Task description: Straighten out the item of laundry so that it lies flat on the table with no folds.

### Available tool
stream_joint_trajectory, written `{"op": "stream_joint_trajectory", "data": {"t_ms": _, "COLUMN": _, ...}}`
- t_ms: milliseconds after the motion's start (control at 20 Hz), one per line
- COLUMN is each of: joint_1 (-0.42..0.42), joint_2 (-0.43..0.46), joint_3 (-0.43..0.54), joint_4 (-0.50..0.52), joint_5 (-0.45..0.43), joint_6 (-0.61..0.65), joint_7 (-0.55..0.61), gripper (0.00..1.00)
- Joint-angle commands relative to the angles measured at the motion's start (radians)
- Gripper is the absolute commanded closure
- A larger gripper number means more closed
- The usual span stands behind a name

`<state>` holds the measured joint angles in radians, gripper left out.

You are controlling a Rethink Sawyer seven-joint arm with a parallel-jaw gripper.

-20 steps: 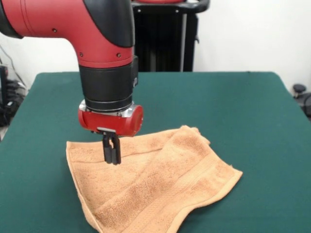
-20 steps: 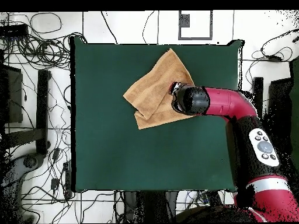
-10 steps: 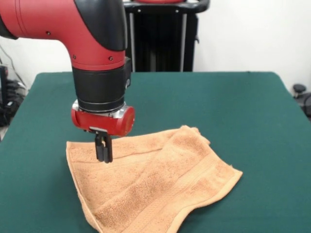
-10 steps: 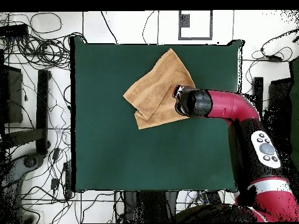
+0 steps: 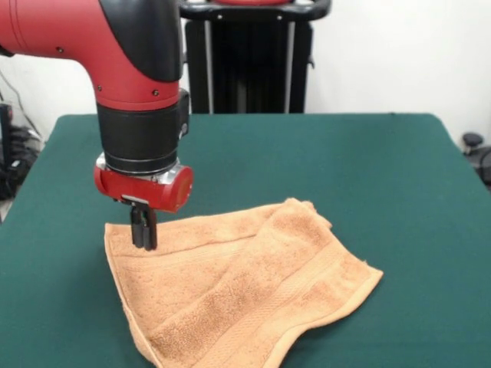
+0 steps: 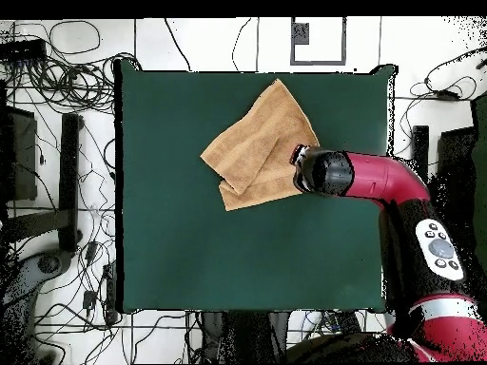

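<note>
My gripper (image 5: 143, 239) hangs with jaws together, holding nothing, over the towel (image 5: 238, 287) corner at 9 o'clock. Towel lies folded over itself on the table (image 5: 368, 169). Best next move: open, pinch only the top layer at its edge, then draw outward.

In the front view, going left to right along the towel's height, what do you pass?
Bare green table → the pincer, shut, at the towel's left corner → the orange towel with its fold ridge → the towel's right corner → bare table again.
</note>
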<state>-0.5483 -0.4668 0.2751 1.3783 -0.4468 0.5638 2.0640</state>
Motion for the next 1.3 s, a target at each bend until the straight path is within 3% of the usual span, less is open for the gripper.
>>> {"op": "stream_joint_trajectory", "data": {"t_ms": 50, "joint_1": 0.029, "joint_2": 0.083, "joint_3": -0.011, "joint_4": 0.094, "joint_5": 0.013, "joint_6": -0.021, "joint_7": 0.077, "gripper": 1.00}}
{"op": "stream_joint_trajectory", "data": {"t_ms": 1300, "joint_1": 0.016, "joint_2": 0.270, "joint_3": -0.009, "joint_4": 0.043, "joint_5": 0.023, "joint_6": -0.226, "joint_7": 0.113, "gripper": 1.00}}
